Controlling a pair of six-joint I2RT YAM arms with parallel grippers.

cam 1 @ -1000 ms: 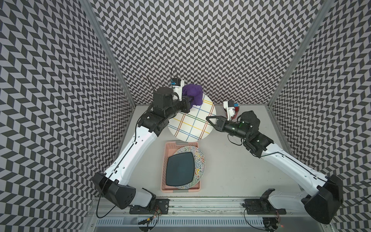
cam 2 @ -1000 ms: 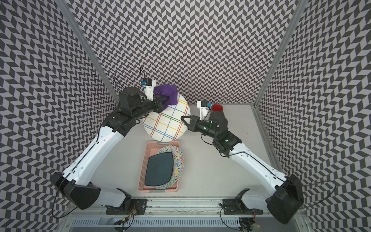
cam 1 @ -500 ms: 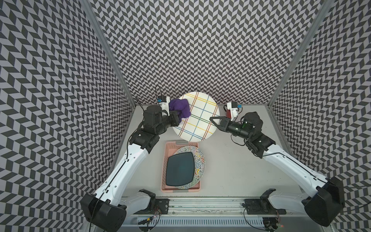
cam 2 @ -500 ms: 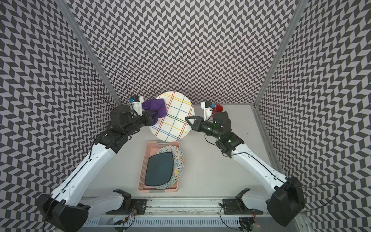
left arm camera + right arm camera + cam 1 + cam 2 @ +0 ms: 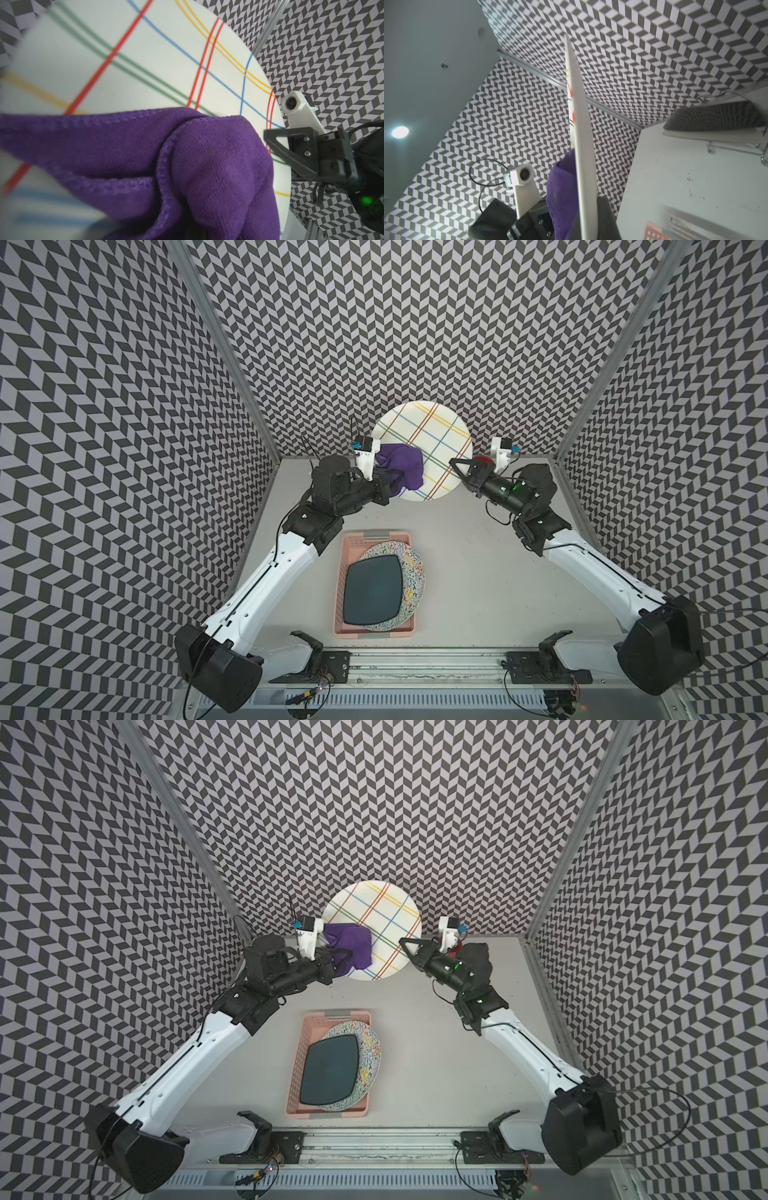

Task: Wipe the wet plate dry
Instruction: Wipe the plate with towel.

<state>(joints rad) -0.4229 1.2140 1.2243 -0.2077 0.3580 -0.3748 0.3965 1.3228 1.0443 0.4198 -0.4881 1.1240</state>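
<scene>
Well, you had the left gripper [image 5: 390, 486] closed tight on the bunched purple cloth [image 5: 402, 464]. The cloth lay pressed against the striped face of the plate [image 5: 432, 435], low on the side nearest that arm. Your right gripper [image 5: 456, 466] was pinched shut on the plate's opposite rim. It held the plate on edge in the air above the back of the worktop [image 5: 478, 572].

By my reading, you were in the wiping step itself, with most of the face beyond the cloth not yet covered. The next move called for sliding the cloth across that bare part. You needed to keep the pressure light enough that the plate did not twist in the rim grip.

Counted: two grippers, one cloth, one basket [image 5: 353, 545] and three plates. Those were the held one, plus a dark plate [image 5: 374, 595] lying on a speckled plate [image 5: 417, 572] in the basket.
</scene>
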